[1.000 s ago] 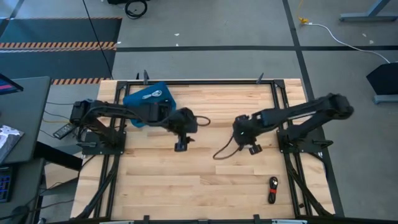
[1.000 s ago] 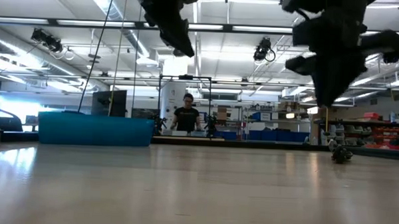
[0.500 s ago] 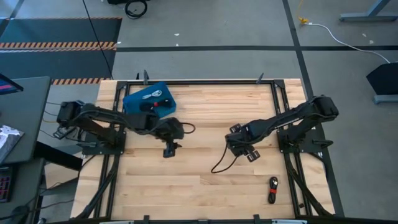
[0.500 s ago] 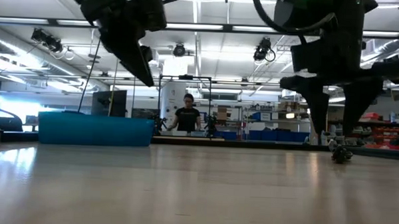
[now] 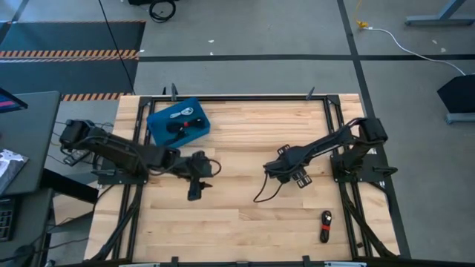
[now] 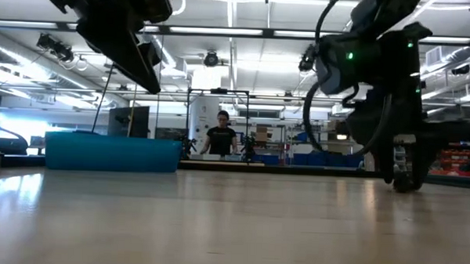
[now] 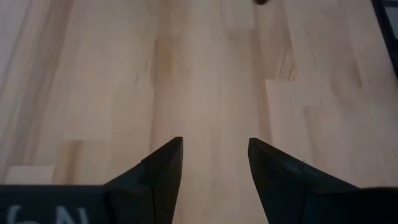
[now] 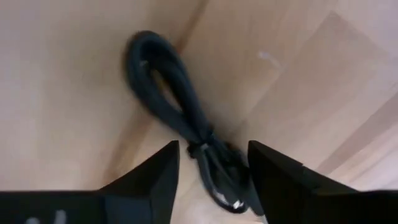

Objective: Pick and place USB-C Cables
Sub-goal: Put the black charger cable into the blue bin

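A black coiled USB-C cable [image 8: 180,106] lies flat on the wood, and shows low at the right of the low view [image 6: 404,183]. My right gripper [image 8: 213,144] is open and down at the table [image 5: 300,178], one finger on each side of the coil's tied end. My left gripper [image 7: 214,140] is open over bare wood [image 5: 194,193] and raised [image 6: 149,82]. A black-and-red coil [image 5: 325,226] lies near the table's near right corner. The blue bin [image 5: 152,122] holds a whitish-grey coil [image 5: 180,113] and two dark ones [image 5: 189,124].
The blue bin stands at the table's far left [image 6: 113,153]. A loose black lead [image 5: 260,194] hangs from the right arm over the table's middle. Dark frame rails run along the table's edges. Bare wood lies between the arms. A person stands far behind the table [image 6: 220,138].
My right gripper has come down from well above the table until its fingers stand around the black coil, which has not moved. My left gripper has drawn away from the blue bin toward the near edge and the left, staying raised.
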Robot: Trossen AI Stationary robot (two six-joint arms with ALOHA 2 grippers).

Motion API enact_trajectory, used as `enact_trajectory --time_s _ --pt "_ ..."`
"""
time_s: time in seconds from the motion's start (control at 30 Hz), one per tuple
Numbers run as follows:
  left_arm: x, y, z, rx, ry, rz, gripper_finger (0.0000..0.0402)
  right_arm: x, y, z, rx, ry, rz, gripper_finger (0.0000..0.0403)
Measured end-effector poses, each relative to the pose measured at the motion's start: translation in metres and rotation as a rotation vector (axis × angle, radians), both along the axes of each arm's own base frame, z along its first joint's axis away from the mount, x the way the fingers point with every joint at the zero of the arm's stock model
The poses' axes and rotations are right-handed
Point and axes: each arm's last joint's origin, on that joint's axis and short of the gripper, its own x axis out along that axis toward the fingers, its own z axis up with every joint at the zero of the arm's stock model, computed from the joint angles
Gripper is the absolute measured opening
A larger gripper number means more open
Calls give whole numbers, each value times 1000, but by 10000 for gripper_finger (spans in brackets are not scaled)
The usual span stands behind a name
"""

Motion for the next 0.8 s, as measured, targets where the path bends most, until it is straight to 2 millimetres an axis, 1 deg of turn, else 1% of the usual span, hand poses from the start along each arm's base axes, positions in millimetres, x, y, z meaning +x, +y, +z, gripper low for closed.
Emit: enact_trajectory --time_s 0.07,0.13,0.33,0.43,0.53,0.67,0.8 --pt "-1 -4 0 9 -5 7 189 0 -3 -3 -5 17 -10 178" --pt "-2 -8 0 21 -4 16 189 1 -4 -5 -4 22 -16 149" --pt "-5 -18 0 12 -3 32 189 5 -4 -2 -1 -12 -16 29" --pt "-7 -21 0 8 -4 35 189 14 -3 4 -11 -73 -21 26" --pt "-7 -24 0 7 -6 42 189 33 -2 16 -17 -200 -9 28" --pt "-8 -26 0 -10 -5 53 189 65 -7 42 -9 -407 12 28" --pt "-9 -30 0 -23 -4 53 189 93 -21 74 6 -595 36 28"
